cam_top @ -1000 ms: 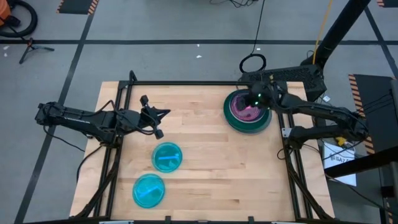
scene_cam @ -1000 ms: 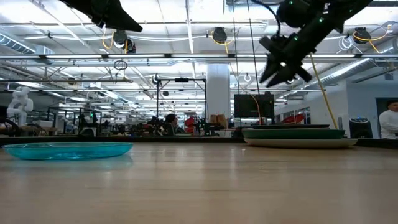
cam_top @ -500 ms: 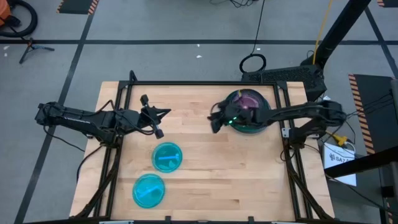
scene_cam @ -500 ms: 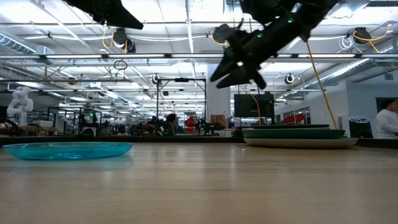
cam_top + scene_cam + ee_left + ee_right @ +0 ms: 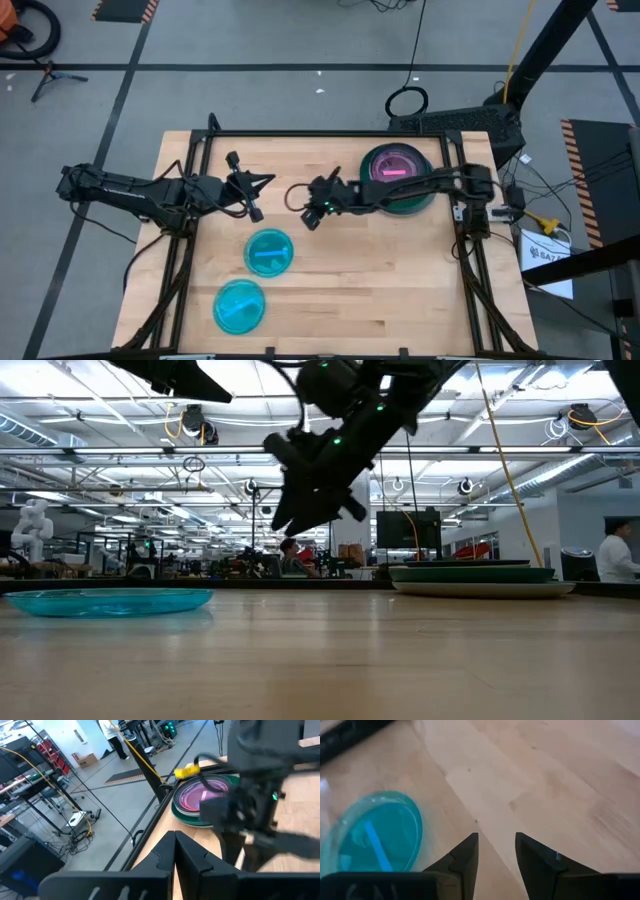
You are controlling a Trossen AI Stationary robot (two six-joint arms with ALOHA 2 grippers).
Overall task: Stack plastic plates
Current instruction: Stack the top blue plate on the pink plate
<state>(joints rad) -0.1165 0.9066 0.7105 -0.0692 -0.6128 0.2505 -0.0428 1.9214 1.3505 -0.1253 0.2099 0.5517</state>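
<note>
A stack of plastic plates (image 5: 425,196), dark green around a translucent pink top plate (image 5: 390,165), rests on the table at the far right; it also shows in the low view (image 5: 480,578) and the left wrist view (image 5: 192,802). Two translucent cyan plates (image 5: 268,251) (image 5: 240,305) lie flat near the left front. My right gripper (image 5: 298,205) hangs open above the table's middle, between the stack and the nearer cyan plate (image 5: 375,830), holding nothing (image 5: 496,842). My left gripper (image 5: 262,182) waits shut (image 5: 174,837), raised at the far left.
Bare wooden tabletop (image 5: 380,280) spreads over the front right. A black frame rail (image 5: 300,133) runs along the table's far edge and down both sides. In the low view a person (image 5: 620,555) stands in the room beyond the table.
My right gripper has swung from above the plate stack toward the table's left, out over the middle and a little lower, nearing the cyan plates. It stays open and holds nothing. The plates have not moved.
</note>
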